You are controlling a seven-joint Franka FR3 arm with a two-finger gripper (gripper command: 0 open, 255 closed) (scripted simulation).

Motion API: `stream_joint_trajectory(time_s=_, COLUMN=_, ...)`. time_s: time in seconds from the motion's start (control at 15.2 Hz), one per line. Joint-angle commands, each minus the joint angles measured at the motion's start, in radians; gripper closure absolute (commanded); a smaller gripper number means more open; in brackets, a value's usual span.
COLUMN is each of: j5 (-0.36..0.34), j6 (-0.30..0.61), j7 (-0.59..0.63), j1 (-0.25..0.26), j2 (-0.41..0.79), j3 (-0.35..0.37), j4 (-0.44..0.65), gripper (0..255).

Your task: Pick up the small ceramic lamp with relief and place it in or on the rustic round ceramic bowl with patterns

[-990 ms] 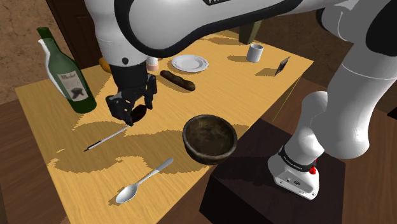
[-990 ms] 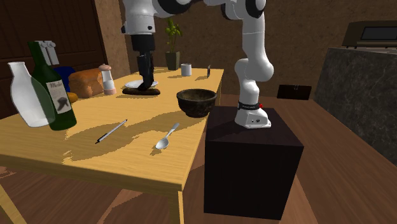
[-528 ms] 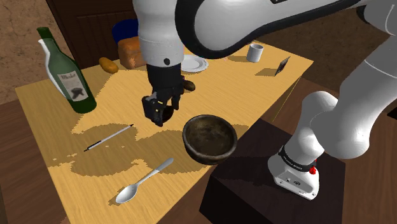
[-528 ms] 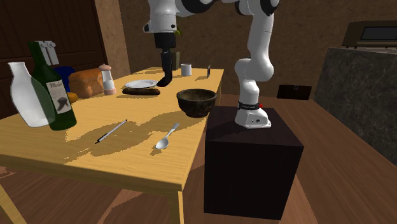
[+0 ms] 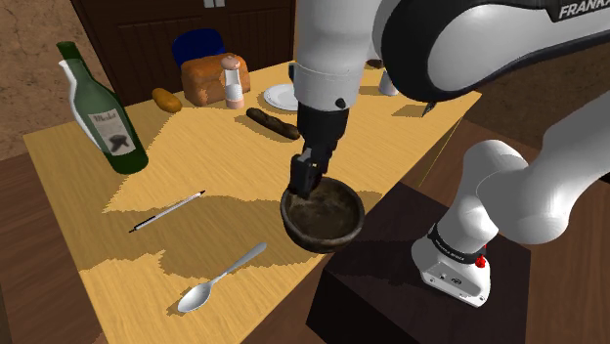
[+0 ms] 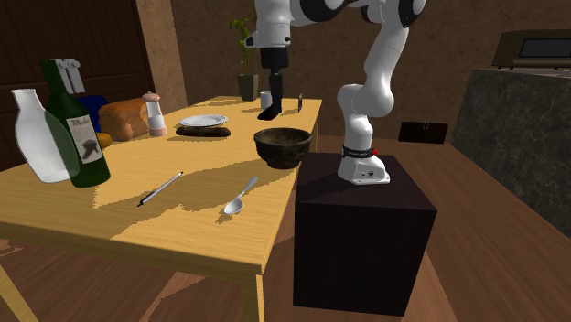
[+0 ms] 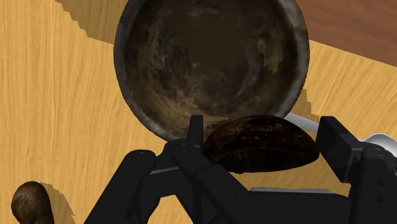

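**Lamp clamped, hanging over bowl rim**

Gripper [image 5: 304,184] fingers are clamped on the small dark brown lamp [image 7: 261,145], which is lifted off the table [image 5: 88,186]. The lamp hangs above the rim of the dark round bowl [image 5: 319,242], on the bowl's side toward the shoulder view's left. The bowl sits near the table edge beside the stand [image 5: 391,283]. Spoon [image 5: 220,277] and pen [image 5: 166,211] lie to the shoulder view's left of the bowl. Green bottle [image 5: 103,112] stands far left, plate [image 5: 282,96] at the far side.

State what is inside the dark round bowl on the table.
Nothing: the bowl shows a bare, mottled dark inside. The dark lamp, clasped in the claw, hangs at its rim and covers a short stretch of it.
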Motion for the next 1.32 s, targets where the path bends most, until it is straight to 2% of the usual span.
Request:
stream_joint_trajectory(time_s=0.0, j5=0.012, j6=-0.022, j7=0.001, j1=0.009, j2=-0.090, j3=-0.002, j4=-0.068, gripper=255)
stream_joint_trajectory(time_s=0.13, j5=0.020, j6=-0.044, j7=-0.001, j1=0.017, j2=-0.172, j3=-0.005, j4=-0.128, gripper=255)
stream_joint_trajectory(time_s=1.06, j5=0.034, j6=0.161, j7=-0.009, j1=0.022, j2=-0.132, j3=0.011, j4=-0.293, gripper=255)
stream_joint_trajectory(time_s=1.25, j5=0.034, j6=0.161, j7=-0.009, j1=0.022, j2=-0.132, j3=0.011, j4=-0.293, gripper=255)
